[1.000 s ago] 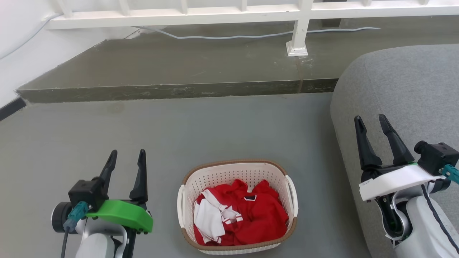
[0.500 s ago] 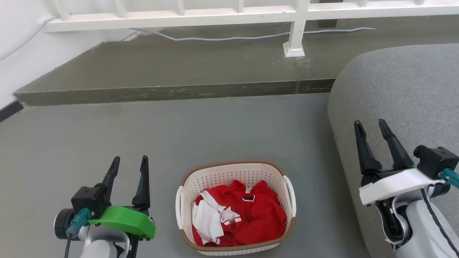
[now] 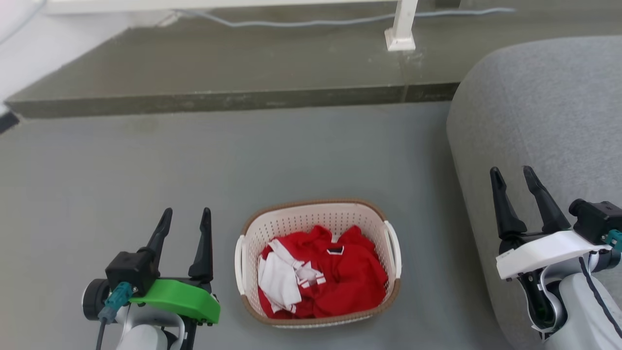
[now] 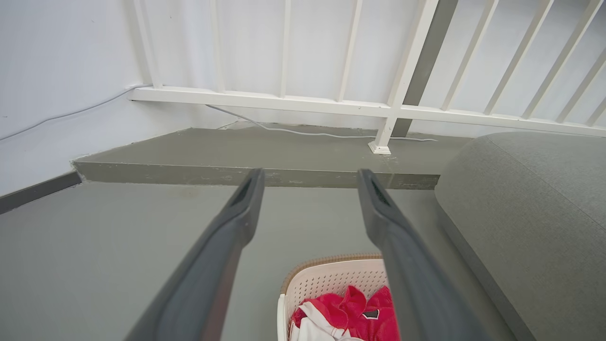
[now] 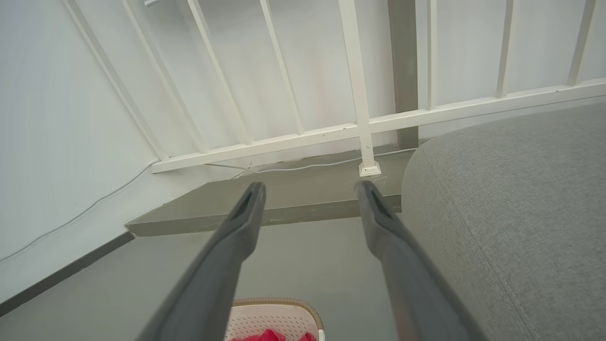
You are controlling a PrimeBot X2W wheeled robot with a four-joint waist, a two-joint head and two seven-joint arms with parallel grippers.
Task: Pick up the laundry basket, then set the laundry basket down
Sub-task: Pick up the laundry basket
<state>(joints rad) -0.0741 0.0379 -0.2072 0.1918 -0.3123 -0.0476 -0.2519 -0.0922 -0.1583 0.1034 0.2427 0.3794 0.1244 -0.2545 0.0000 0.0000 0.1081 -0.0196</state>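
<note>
Left gripper (image 3: 187, 212) sits low at the near left with a green housing behind it. Its two dark fingers point up the head view, spread apart, with nothing between them. Right gripper (image 3: 511, 170) is at the near right with a white housing, fingers likewise parted and empty. It shows in front of the grey sofa (image 3: 549, 107); whether it touches the sofa cannot be told.

Laundry basket (image 3: 311, 221) stands upright on the grey floor (image 3: 291, 150), between the two grippers and closer to the left one. The left gripper is just beside the basket's left handle (image 3: 239, 257) but apart from it. The right gripper is well apart from the right handle (image 3: 392, 243). Neither gripper touches the basket. A brown rim runs round its top. Inside lies a crumpled red garment (image 3: 350, 277) with a white piece (image 3: 279, 284) on its left side.

In the left wrist view the basket's far end shows low between the fingers, partly behind the right-hand one. In the right wrist view its rim shows at the bottom edge between the fingers.

Beyond the basket there is more floor, then a raised darker step (image 3: 218, 63) running across. On the step stands a white railing post (image 3: 401, 24), and a pale cable (image 3: 291, 22) lies along the back.
</note>
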